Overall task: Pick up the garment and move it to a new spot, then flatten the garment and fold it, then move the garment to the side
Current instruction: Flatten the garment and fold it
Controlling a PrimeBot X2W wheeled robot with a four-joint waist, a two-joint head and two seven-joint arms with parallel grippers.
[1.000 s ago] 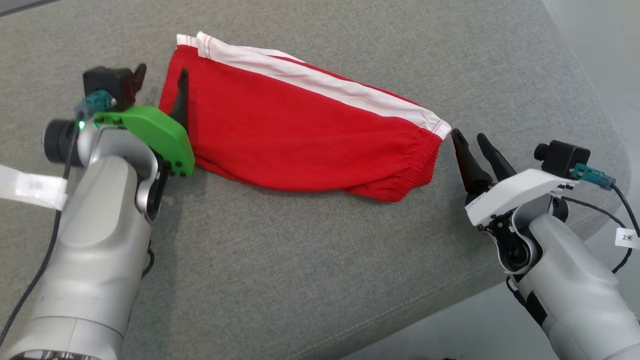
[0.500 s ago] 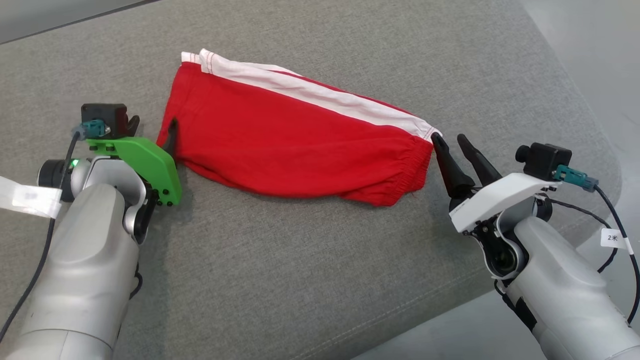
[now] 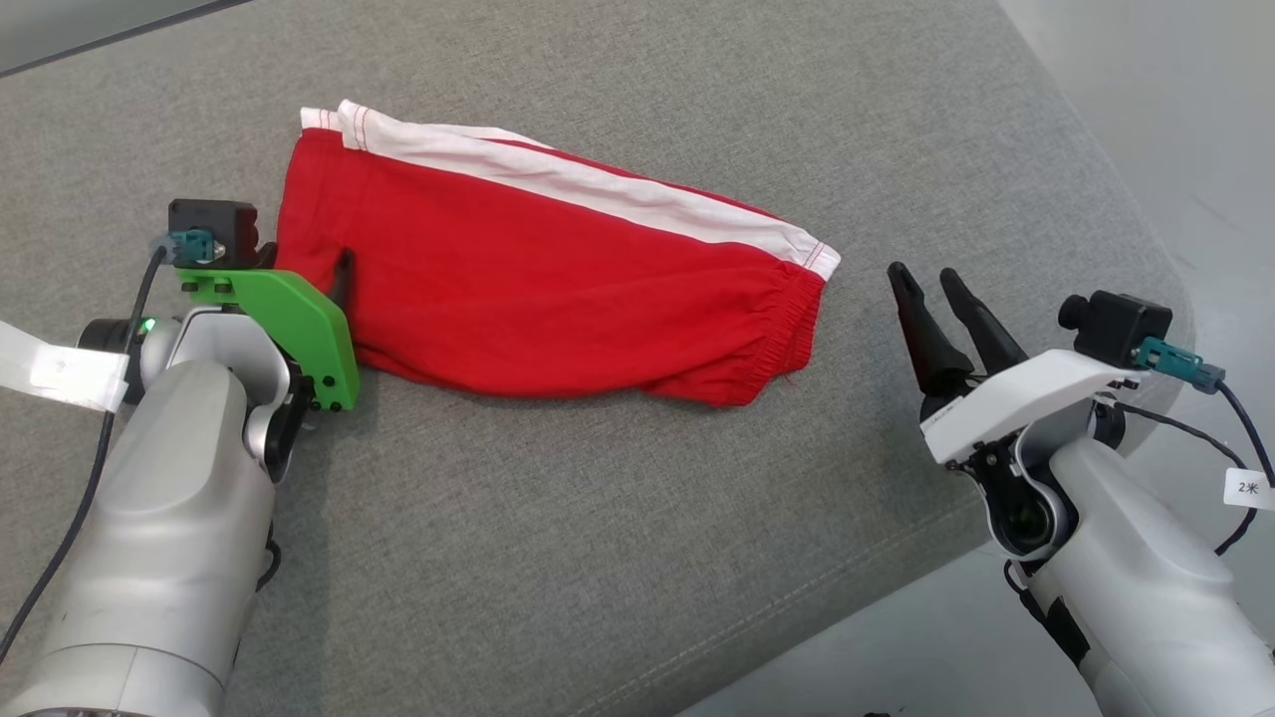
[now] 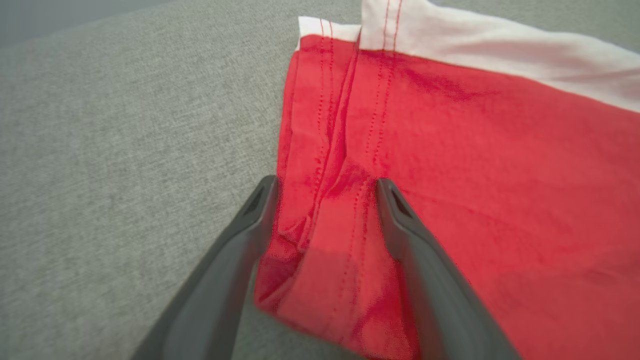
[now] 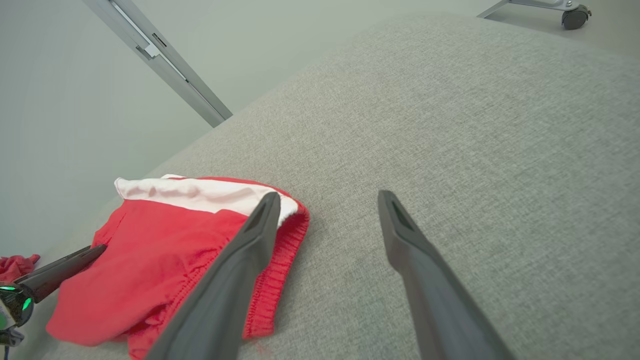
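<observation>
Head view: red shorts (image 3: 558, 289) with white stripe lie flat on gray cushion (image 3: 598, 558), left of centre. Left hand (image 3: 307, 261) at shorts' left edge. Right hand (image 3: 921, 279) just off elastic-waist end, not touching, fingers parted, empty.

Left wrist view: left hand (image 4: 325, 185) fingers apart, straddling stitched hem of shorts (image 4: 475, 175), cloth between but not clamped.

Right wrist view: right hand (image 5: 325, 195) spread, holding nothing; shorts (image 5: 150, 240) at lower left on cushion (image 5: 475, 125).

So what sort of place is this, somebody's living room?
More likely a lab or test room. The red shorts lie on a grey sofa-like cushion, but the wall behind is bare, with a metal strut and a caster wheel nearby.
</observation>
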